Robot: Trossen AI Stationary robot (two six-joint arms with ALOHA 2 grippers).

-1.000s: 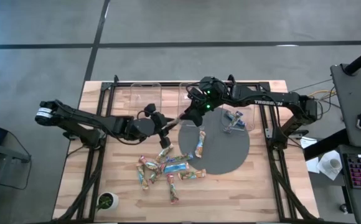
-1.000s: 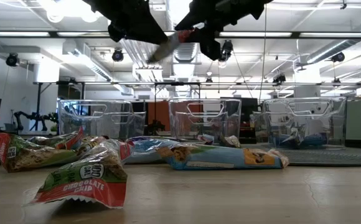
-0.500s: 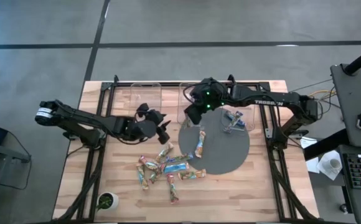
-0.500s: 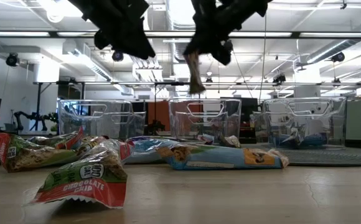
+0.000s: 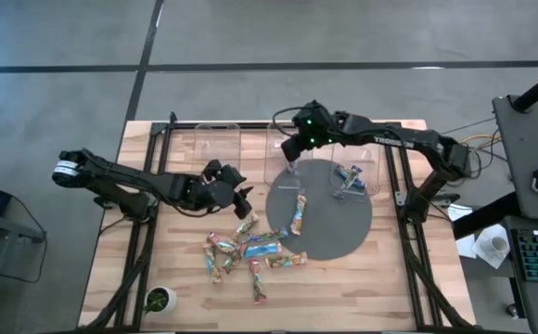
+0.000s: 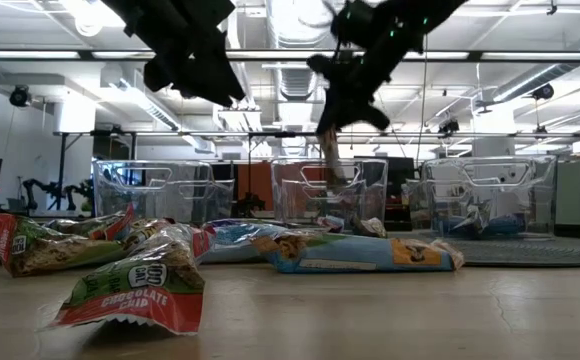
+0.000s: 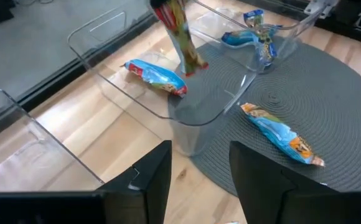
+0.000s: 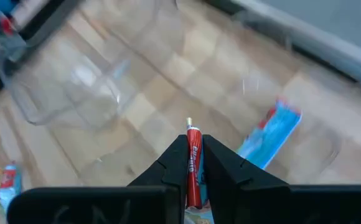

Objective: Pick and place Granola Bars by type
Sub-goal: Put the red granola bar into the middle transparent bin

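My right gripper [image 5: 292, 156] is shut on a red-orange granola bar [image 7: 180, 34], which hangs over the middle clear bin [image 5: 283, 139] at the table's far edge. That bin has one red and blue bar [image 7: 157, 76] lying on its floor. The right bin [image 5: 351, 176] holds blue bars [image 7: 255, 37]. My left gripper [image 5: 241, 192] stands open and empty to the left of the grey round mat [image 5: 334, 227]. A pile of several bars [image 5: 246, 252] lies on the wood near the mat, and a blue and orange bar [image 5: 298, 213] rests on the mat. My right gripper pinches the red-orange bar's upper end [image 8: 193, 155] between its two fingers, slanting down from above. The bar hangs nearly upright below the fingers [image 6: 330, 150], lifted clear of the table. Its lower end [image 6: 336, 176] is about level with the middle bin's rim.
A third clear bin [image 5: 218, 139] stands to the left of the middle one. A small green plant pot [image 5: 160, 299] sits at the near left corner. Black frame rails [image 5: 148, 186] run along the table's left and right sides.
The bar passed from my left gripper to my right. My left gripper let go and drew back a little toward the left edge. My right gripper carried the bar toward the far edge, over the middle bin. The bar swung from nearly level to hanging down.
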